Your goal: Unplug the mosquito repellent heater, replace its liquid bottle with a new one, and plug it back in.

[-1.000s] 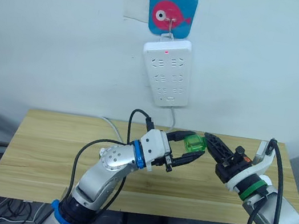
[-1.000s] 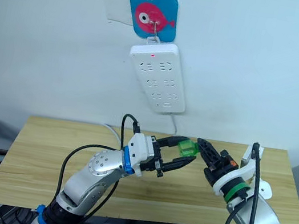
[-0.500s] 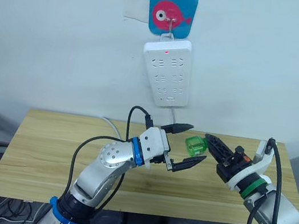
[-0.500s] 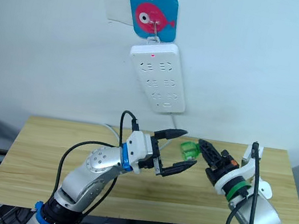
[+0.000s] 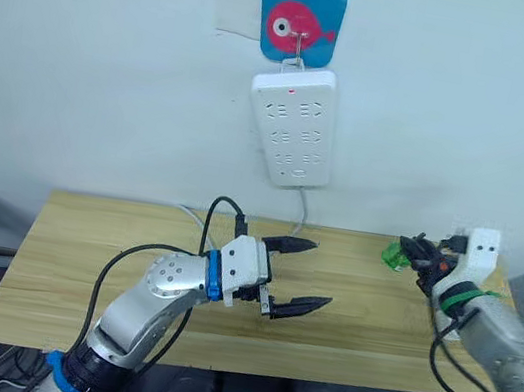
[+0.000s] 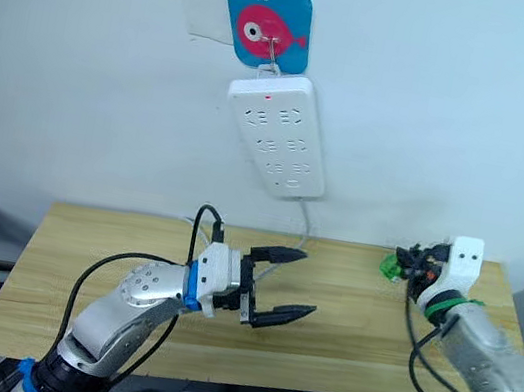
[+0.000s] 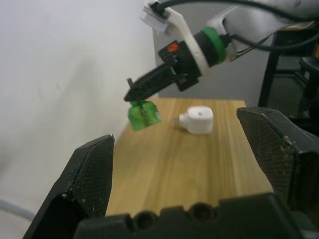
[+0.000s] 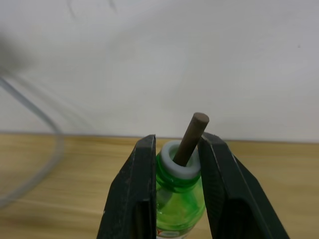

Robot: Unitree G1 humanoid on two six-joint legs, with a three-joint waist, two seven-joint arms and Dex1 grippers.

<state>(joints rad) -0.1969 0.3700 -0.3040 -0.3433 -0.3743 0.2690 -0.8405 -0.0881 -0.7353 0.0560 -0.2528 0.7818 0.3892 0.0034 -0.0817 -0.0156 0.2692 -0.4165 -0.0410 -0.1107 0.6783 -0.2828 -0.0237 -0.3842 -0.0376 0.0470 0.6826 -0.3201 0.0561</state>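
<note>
- Right end effector (image 8: 175,194) clamped on the neck of the green liquid bottle (image 8: 178,211); bottle hangs above the desk (image 5: 108,260) near its far right corner, close to the wall.
- Bottle: translucent green, white collar, brown wick rod poking out between the fingers; long axis runs roughly across the fingers.
- Mosquito repellent heater (image 7: 197,120) lies unplugged on the desk near the right edge, just beside and on the near side of the held bottle, apart from it; small white rounded block on its side.
- Right arm is clearly nearer to the heater; left end effector (image 5: 291,274) is wide open, holding nothing, over mid-desk, well apart from both.
- White power strip (image 5: 292,126) hangs on the wall above the desk's far edge, sockets free, red light on.
- Judgement: which bottle this is, old or new, I cannot tell.
</note>
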